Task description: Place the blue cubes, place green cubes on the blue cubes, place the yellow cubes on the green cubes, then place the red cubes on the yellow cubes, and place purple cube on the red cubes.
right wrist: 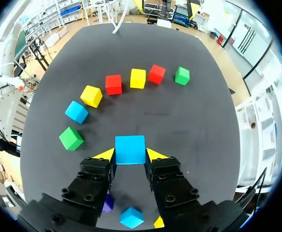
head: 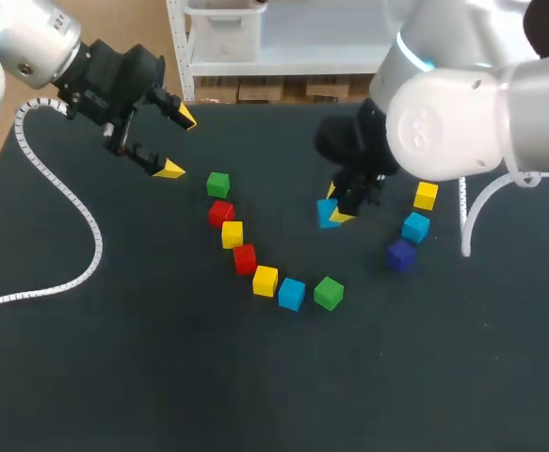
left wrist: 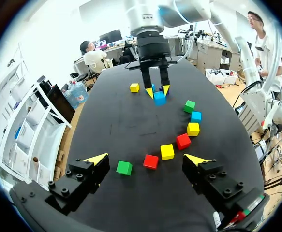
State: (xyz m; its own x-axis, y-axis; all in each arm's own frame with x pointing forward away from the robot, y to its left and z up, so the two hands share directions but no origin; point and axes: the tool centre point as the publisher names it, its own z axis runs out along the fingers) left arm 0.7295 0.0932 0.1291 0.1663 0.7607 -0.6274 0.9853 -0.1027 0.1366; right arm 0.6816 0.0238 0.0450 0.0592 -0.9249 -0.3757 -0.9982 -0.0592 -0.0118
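The right gripper [right wrist: 130,155] was clamped on a small blue cube [right wrist: 130,149], one yellow tip on each side, just right of the middle of the black table [head: 114,377]. The left gripper [head: 176,143] hung spread wide over the far left, holding nothing. Between them a curved row ran from a green cube [head: 218,185] through red, yellow, red, yellow and blue to a second green cube [head: 329,293] nearer. At the right stood a yellow cube [head: 426,196], another blue cube [head: 415,227] and a purple cube [head: 401,255].
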